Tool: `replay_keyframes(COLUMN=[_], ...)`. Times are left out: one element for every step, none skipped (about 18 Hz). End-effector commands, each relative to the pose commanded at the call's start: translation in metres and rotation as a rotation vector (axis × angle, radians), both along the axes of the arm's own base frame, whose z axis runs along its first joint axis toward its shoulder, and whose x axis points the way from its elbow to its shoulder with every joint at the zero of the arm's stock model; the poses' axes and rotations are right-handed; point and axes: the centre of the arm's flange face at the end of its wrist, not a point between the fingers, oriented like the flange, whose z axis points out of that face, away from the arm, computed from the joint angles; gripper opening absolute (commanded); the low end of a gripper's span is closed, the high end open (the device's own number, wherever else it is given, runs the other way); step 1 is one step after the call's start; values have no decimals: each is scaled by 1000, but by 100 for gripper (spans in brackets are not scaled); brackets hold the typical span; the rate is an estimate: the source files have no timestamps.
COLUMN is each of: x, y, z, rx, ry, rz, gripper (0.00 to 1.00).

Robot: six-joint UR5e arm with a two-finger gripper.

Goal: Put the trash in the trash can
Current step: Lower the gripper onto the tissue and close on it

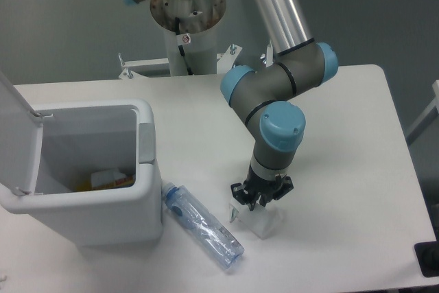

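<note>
You see a white bin (103,204) with a grey tab (146,142) — white and yellow scraps inside. The bottle (203,224) is clear blue-tinted with a blue cap, the wrapper (257,219) white, the table (343,169) white, the tool (258,198) black — arm (274,94) grey with light-blue caps.

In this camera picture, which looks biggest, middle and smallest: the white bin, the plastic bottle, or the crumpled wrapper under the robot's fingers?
1. White trash can, by far the largest.
2. Clear plastic bottle.
3. Crumpled wrapper, the smallest, though the gripper hides part of it.
</note>
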Motion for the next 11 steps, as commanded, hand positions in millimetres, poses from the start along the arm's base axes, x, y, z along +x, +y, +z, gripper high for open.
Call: replay_keyframes(x=[0,0,-1,-2,-2,-2,-2,-3,-3,-4,-4], y=[0,0,0,0,0,1,2,1,1,2,2], z=[1,2,2,4,5,5,6,7,8,10,11], rx=[1,2,3,5,6,7,9,10,11,13,14], ry=[1,3,4,7,8,9,9,10,11,15,17], rz=[0,-2,-2,-2,-2,0,-2,1,1,0,-3], gripper=[21,20,18,17,14,11,8,6,6,6,4])
